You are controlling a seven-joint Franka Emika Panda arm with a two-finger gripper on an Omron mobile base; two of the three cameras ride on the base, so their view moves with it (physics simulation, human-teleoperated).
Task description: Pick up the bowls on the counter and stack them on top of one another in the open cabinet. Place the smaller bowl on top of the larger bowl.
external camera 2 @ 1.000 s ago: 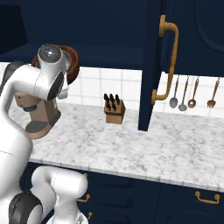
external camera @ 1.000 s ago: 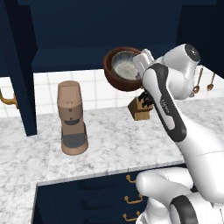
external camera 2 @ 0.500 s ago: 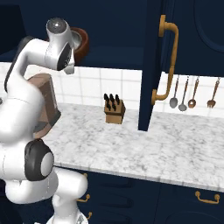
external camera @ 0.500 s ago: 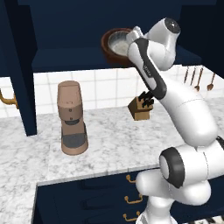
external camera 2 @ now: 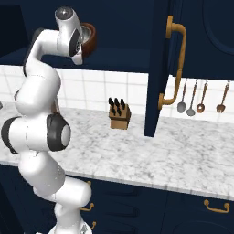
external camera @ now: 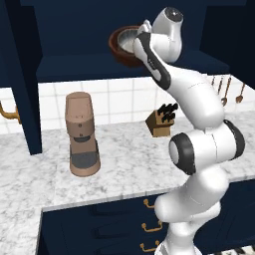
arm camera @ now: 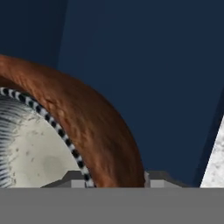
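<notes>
**Brown bowl held high at the cabinet mouth, grey bowl already nested inside**

Left base view: your arm is stretched up and back, and the larger bowl [external camera: 122, 46] hangs at the front edge of the open cabinet [external camera: 79, 35], above its shelf and well above the tabletop [external camera: 124, 159]. A pale lining shows inside it, which reads as the smaller bowl [external camera: 128, 46] sitting in the brown one. The coffee machine [external camera: 82, 134] and the knife block [external camera: 162, 120] stand toward the tabletop's back edge, well below the load.

Right base view: the brown bowl shows to the right of the wrist, tilted toward the camera, with the cabinet recess behind it. The cabinet door with its brass handle [external camera 2: 175, 64] stands open off to the right, apart from your path. Utensils [external camera 2: 201, 97] hang on the tiled wall.

Hand view: the jaws are closed across the rim of the larger bowl, one finger [arm camera: 72, 179] inside the wall and the other outside, the brown wall pinched between them. The grey bowl's speckled edge lies just inside that rim.

Handling, as a judgement: both bowls look rigid, and the wooden-looking wall should grip well, but a one-sided rim hold lets the load swing. The metallic bowl rests loose and could slide, so level the pair before you lower them to the shelf.
</notes>
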